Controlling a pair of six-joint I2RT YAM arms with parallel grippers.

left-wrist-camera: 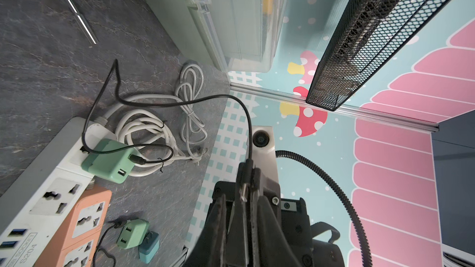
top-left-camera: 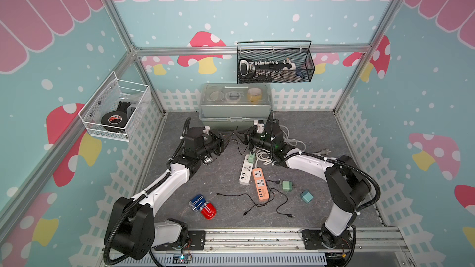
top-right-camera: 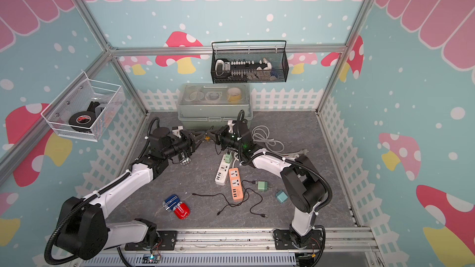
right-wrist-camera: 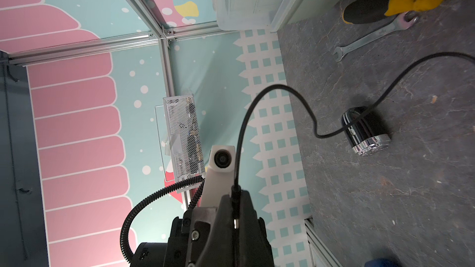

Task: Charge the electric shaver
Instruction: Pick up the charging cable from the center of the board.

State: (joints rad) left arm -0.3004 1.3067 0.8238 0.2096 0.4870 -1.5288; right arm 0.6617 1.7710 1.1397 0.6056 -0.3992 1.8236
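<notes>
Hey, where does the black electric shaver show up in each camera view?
Both top views: the electric shaver lies beside the left arm.
Left wrist: not in it.
Right wrist: it lies near the wrench, with a black cable crossing in front of it.
Shared landmark: the grey-green storage box, in all four views.

Storage box walls the back; bare tabletop lies open beside white power strip.
</notes>
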